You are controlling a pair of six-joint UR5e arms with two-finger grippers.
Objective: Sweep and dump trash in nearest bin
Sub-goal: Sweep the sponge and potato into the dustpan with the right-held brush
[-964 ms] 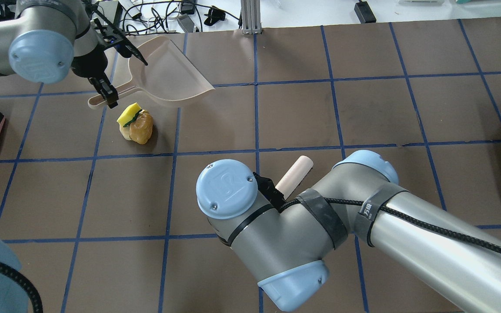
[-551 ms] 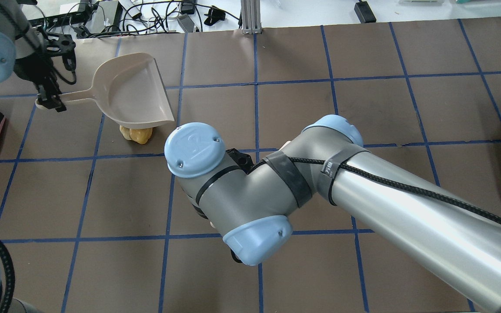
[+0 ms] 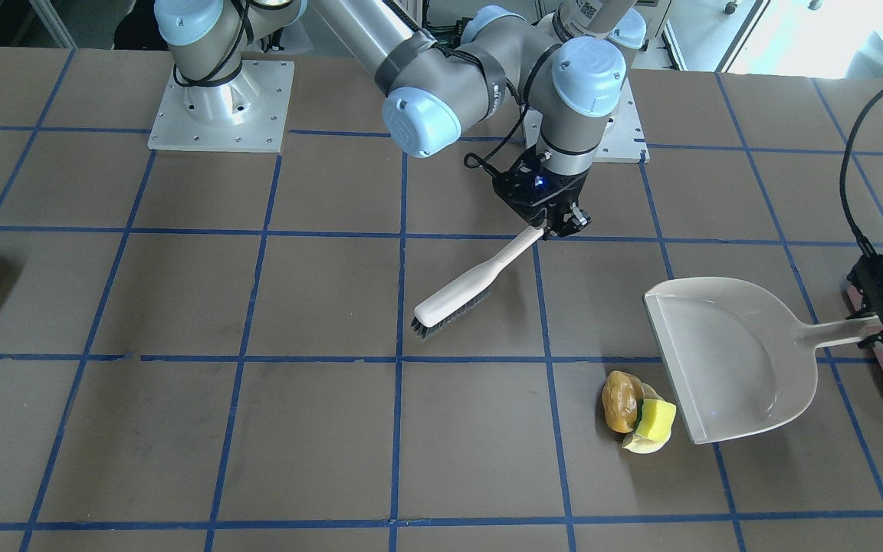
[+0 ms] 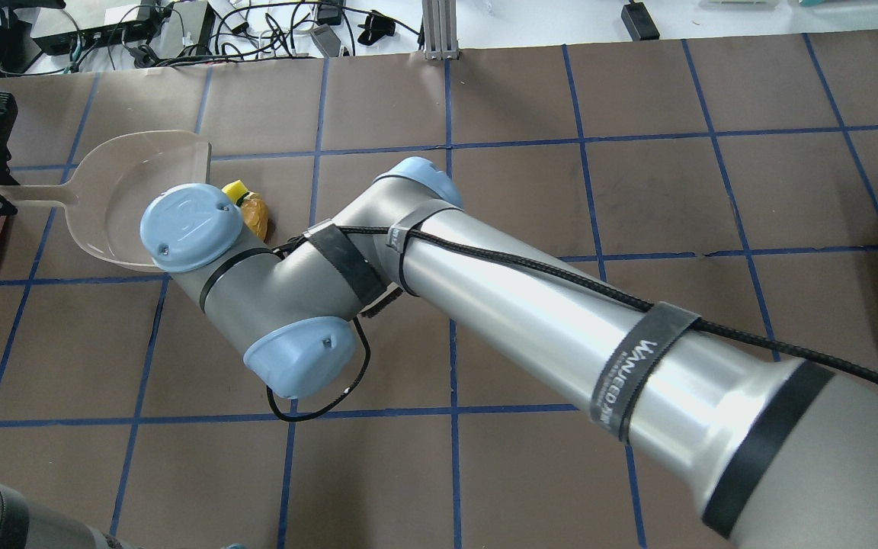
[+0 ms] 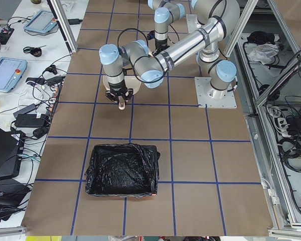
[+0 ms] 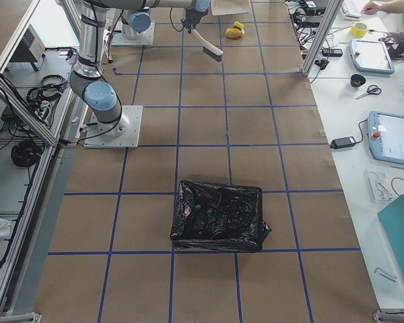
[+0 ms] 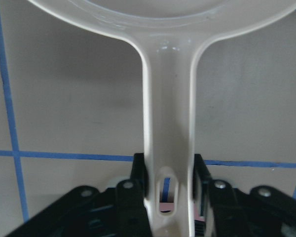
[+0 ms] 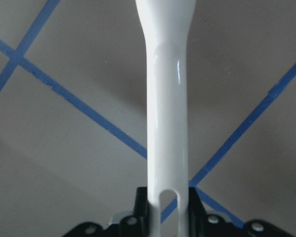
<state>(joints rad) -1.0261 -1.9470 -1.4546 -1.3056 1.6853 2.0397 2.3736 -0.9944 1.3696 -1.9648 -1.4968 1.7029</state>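
Two bag-lined bins sit at opposite ends of the table (image 3: pixel 181 307). The bin (image 5: pixel 120 195) at the robot's left end is pink-sided, and the second bin (image 6: pixel 215 245) is at the far right end. Inside each, crinkled black plastic is what shows. Cables and boxes (image 4: pixel 180 30) crowd the bench beyond the table's far edge.

From overhead, the right arm (image 4: pixel 485 305) reaches across and hides the brush and part of the dustpan (image 3: pixel 725 360). The trash (image 3: pixel 637 414), a brownish lump, a yellow sponge and pale peel, lies on the table just beside the dustpan's open lip, not in the pan. The pan's inner floor shows bare plastic.

The left gripper (image 7: pixel 168 173) is clenched on the dustpan's handle, near the pink-sided bin. The right gripper (image 8: pixel 167 202) grasps the end of the brush (image 3: pixel 472 284) handle. The bristle head points down toward the table, well apart from the trash.
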